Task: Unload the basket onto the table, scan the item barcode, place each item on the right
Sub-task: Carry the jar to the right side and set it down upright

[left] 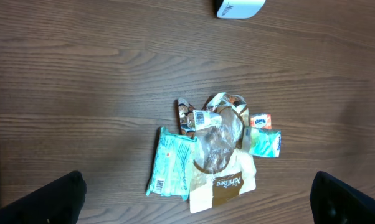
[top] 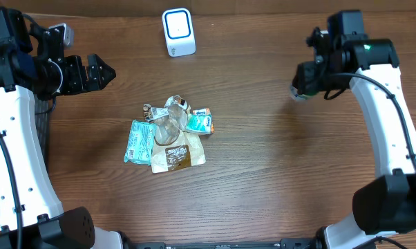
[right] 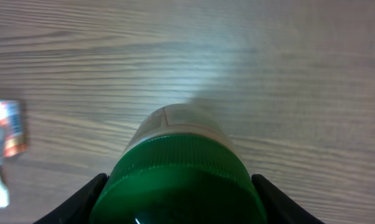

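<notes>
My right gripper (top: 306, 84) is shut on a jar with a green ribbed lid (right: 181, 180), held above the table at the right. In the right wrist view the fingers (right: 81, 199) press both sides of the lid and the jar's pale body (right: 178, 121) points down at the wood. The white barcode scanner (top: 178, 31) stands at the back centre, well to the left of the jar; its corner (left: 237, 7) shows in the left wrist view. My left gripper (top: 101, 71) hangs open and empty at the back left, and its dark fingertips (left: 50, 199) sit wide apart.
A pile of packets lies mid-table: a teal wipes pack (top: 137, 142), a brown-and-white pouch (top: 178, 153), a clear wrapper (left: 215, 140) and a small teal pack (top: 201, 122). One packet edge (right: 4, 127) shows at the left of the right wrist view.
</notes>
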You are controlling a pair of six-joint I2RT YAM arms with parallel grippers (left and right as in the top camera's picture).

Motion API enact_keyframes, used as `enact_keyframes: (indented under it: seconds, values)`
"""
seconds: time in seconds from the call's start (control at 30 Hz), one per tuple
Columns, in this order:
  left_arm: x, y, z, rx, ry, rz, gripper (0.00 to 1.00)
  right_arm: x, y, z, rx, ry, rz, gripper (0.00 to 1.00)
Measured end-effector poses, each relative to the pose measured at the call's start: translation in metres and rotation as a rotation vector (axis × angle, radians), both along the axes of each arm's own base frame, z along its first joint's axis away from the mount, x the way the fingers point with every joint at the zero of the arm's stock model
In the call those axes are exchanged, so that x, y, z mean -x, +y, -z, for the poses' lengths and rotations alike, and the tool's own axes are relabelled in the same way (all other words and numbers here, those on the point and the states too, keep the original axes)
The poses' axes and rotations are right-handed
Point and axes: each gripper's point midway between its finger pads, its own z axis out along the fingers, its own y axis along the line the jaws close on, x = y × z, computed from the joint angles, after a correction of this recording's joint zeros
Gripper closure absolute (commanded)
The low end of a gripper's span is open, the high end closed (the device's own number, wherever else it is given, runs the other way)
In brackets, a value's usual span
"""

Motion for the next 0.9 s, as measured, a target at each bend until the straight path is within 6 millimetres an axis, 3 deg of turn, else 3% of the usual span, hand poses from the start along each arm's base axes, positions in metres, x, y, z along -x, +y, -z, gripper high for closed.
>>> enact_keyframes:
  seconds: [0.27,0.4,0.63,0.9]
  values:
    - [0.0,0.0,0.0,0.0,0.0,0.0,0.0,0.006,-0.039,0.071,-0.028,0.154,0.132,0.76]
    - [0.0,0.0,0.0,0.0,0.0,0.0,0.0,0.008,-0.057,0.09,-0.008,0.203,0.185,0.76]
    - [0.0,0.0,0.0,0.0,0.0,0.0,0.0,0.009,-0.076,0.108,0.059,0.244,0.266,0.73]
    - [0.0,0.0,0.0,0.0,0.0,0.0,0.0,0.004,-0.096,0.108,0.088,0.215,0.346,0.73]
